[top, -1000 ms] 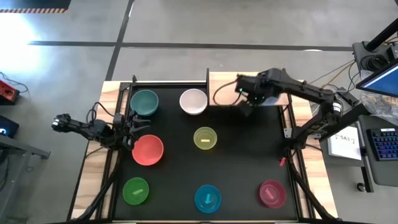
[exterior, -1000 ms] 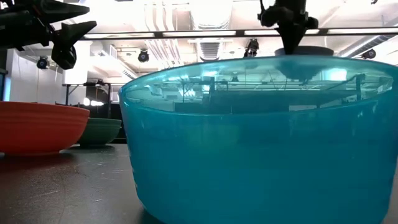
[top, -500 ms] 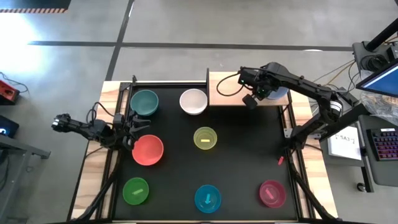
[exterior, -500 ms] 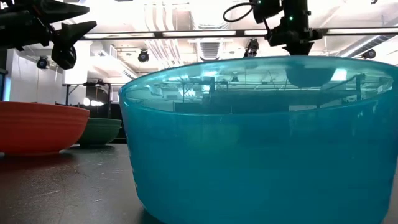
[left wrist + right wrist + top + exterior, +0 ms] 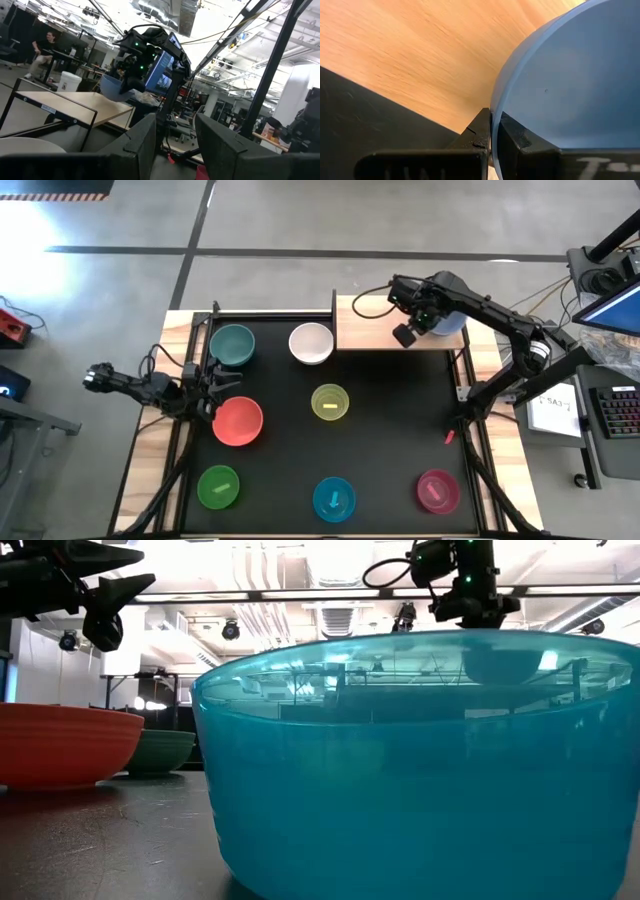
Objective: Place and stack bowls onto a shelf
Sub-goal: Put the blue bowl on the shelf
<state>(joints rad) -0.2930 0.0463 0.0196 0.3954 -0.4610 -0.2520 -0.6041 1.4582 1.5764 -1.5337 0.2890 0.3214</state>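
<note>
My right gripper (image 5: 428, 323) is over the right end of the pale wooden shelf (image 5: 372, 330), shut on a pale blue bowl (image 5: 455, 322). The left wrist view shows that bowl (image 5: 111, 87) beyond the shelf (image 5: 75, 102). On the black tabletop stand teal (image 5: 232, 343), white (image 5: 311, 343), yellow (image 5: 330, 402), red (image 5: 238, 420), green (image 5: 219, 486), cyan (image 5: 334, 498) and magenta (image 5: 437, 490) bowls. My left gripper (image 5: 213, 389) waits open at the left edge, beside the red bowl. My right gripper pinches the pale blue bowl's rim (image 5: 492, 111), one finger (image 5: 512, 135) inside the bowl and one outside. The fingers come steeply from above. The bowl hangs over the shelf's right end; whether its base touches the plank I cannot tell.
The low view is filled by the cyan bowl (image 5: 420, 770), with the red (image 5: 60, 745) and teal (image 5: 160, 750) bowls behind it at the left. The shelf's black upright (image 5: 334, 320) stands next to the white bowl. The left part of the plank is bare.
My right gripper has carried the pale blue bowl along the shelf toward the table's right edge and a little toward the far edge, turning somewhat. It has stayed shut on the rim.
</note>
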